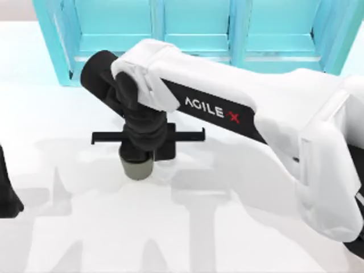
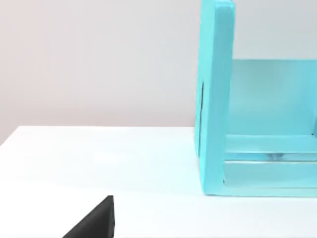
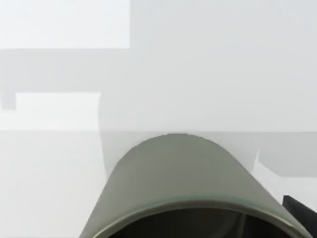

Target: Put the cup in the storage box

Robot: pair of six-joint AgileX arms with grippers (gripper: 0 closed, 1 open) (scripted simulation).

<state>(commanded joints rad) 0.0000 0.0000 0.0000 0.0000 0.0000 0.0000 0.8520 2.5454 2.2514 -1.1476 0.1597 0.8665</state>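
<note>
The right gripper point(image 1: 140, 154) hangs over the middle of the white table point(image 1: 239, 227), its black wrist block pointing straight down, and the cup point(image 1: 138, 169) sits directly under it, its olive-grey side just showing past the lower edge of the block. How wide the fingers stand, and whether they press on the cup, cannot be told: from above the gripper's own body covers them, and in the right wrist view the cup point(image 3: 181, 178) hides nearly everything close to the hand, with a small dark corner at the edge that may be part of a finger. In that wrist view the cup appears as a smooth, matte, grey-green cylinder with a thin rim and a dark inside, upright on the table. Beyond the gripper, along the far edge of the table, stands the light-blue shelf unit point(image 1: 196, 42), well apart from the cup. The left arm point(image 1: 8, 190) is parked at the table's left edge, and its wrist view looks toward one end wall of the shelf unit point(image 2: 215, 99).
</note>
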